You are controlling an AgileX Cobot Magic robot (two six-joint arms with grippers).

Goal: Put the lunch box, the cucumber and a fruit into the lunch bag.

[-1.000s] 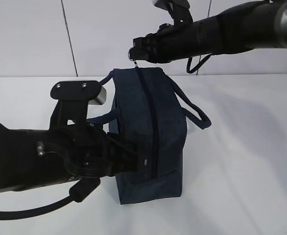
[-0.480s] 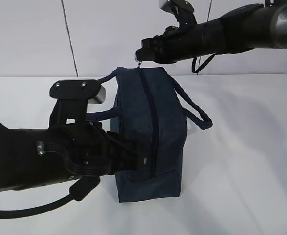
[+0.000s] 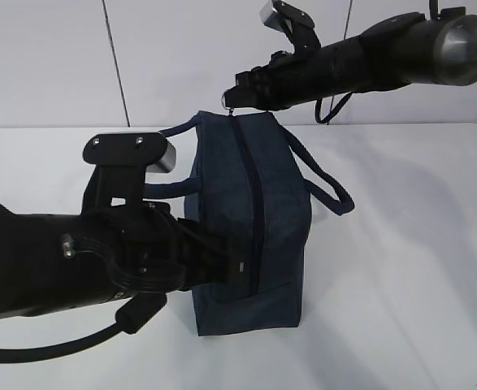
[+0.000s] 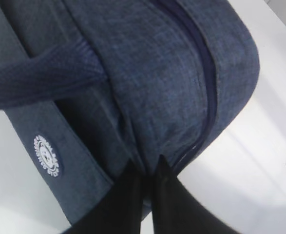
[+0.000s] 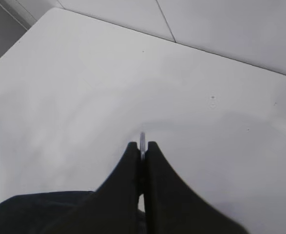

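Observation:
The dark navy lunch bag (image 3: 250, 219) stands mid-table with its top zipper (image 3: 249, 187) closed along its length. My left gripper (image 3: 236, 268) is shut on a fold of the bag's fabric at its near end; the left wrist view shows the fingertips (image 4: 132, 171) pinching the cloth (image 4: 181, 83) beside the zipper. My right gripper (image 3: 234, 96) is above the bag's far end, shut on the silver ring pull (image 5: 142, 141), whose edge sticks out between the fingertips. The lunch box, the cucumber and the fruit are out of view.
The white table (image 3: 409, 268) lies around the bag. Two loop handles (image 3: 327, 191) hang off the bag's sides. A white panelled wall (image 3: 59, 57) stands behind.
My right gripper has moved a little right and down at the bag's far end, holding the ring pull. The bag's far end has not risen. The left arm has not moved.

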